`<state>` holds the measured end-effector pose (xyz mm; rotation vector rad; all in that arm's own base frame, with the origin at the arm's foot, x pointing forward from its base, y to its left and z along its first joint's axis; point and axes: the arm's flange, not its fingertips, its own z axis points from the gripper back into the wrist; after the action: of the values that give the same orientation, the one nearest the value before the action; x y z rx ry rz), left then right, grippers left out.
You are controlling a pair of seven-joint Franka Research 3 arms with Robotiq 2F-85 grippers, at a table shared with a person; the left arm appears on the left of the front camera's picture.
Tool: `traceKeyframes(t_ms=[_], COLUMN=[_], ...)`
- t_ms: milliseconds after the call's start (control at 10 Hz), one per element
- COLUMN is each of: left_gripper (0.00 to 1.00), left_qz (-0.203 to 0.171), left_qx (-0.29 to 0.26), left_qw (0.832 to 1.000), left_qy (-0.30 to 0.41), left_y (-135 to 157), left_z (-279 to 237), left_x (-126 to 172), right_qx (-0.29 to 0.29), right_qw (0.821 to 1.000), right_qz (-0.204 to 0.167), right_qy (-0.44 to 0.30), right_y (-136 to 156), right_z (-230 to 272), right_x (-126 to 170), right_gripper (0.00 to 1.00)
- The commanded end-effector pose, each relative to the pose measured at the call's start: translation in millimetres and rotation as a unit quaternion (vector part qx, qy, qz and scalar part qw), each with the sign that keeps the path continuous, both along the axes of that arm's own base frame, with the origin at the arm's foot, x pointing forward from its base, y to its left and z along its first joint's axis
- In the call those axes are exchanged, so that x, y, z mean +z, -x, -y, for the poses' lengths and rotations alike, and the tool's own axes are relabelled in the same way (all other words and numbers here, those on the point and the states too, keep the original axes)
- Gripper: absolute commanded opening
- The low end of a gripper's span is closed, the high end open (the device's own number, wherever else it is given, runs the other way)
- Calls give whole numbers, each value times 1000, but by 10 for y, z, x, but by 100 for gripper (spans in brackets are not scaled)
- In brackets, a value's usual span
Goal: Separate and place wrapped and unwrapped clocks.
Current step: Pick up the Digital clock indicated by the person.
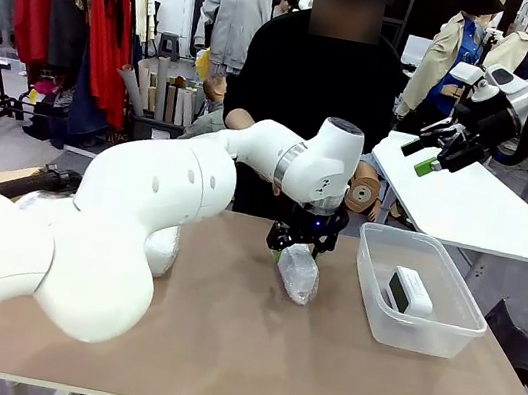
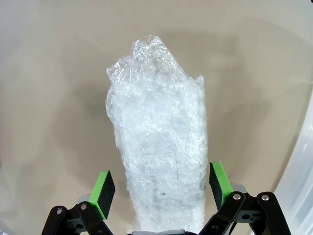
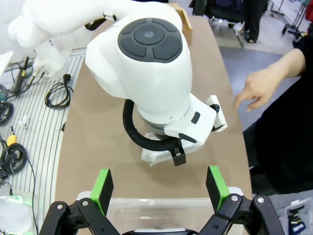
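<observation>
Fingers (image 2: 103, 188) of the left gripper (image 2: 161, 185) stand released, straddling the wrapped clock (image 2: 159, 147), which lies flat on the table (image 2: 49, 98). Its long axis runs straight ahead from the fingers, across their closing line, so closing should take its narrow width. Right gripper (image 3: 160, 183), also released, hangs above the clear bin (image 1: 372, 277) holding the bare clock (image 1: 410, 291), well apart; the left arm is nearer.

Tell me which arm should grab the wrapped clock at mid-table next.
Left. The left tool is open, its green pads flanking the wrapped clock. The right tool is open too, but raised high, far off to the side.
</observation>
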<state>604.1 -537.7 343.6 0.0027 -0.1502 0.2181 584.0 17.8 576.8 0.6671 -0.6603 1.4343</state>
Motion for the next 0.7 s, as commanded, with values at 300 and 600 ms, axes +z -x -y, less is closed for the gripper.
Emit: traceKeyframes(t_ms=[300,600], left_gripper=[80,21], left_qz=[-13,-15], left_qx=[-3,4], left_qw=[1000,1000], left_qy=[-1,4], left_y=[-3,-3], left_z=[-11,-36], left_x=[-15,-5], right_qx=[1,1], right_qw=[1000,1000], right_qz=[0,0], right_qy=[0,0], right_y=[12,12], right_z=[3,3], right_x=[12,12], right_gripper=[100,100])
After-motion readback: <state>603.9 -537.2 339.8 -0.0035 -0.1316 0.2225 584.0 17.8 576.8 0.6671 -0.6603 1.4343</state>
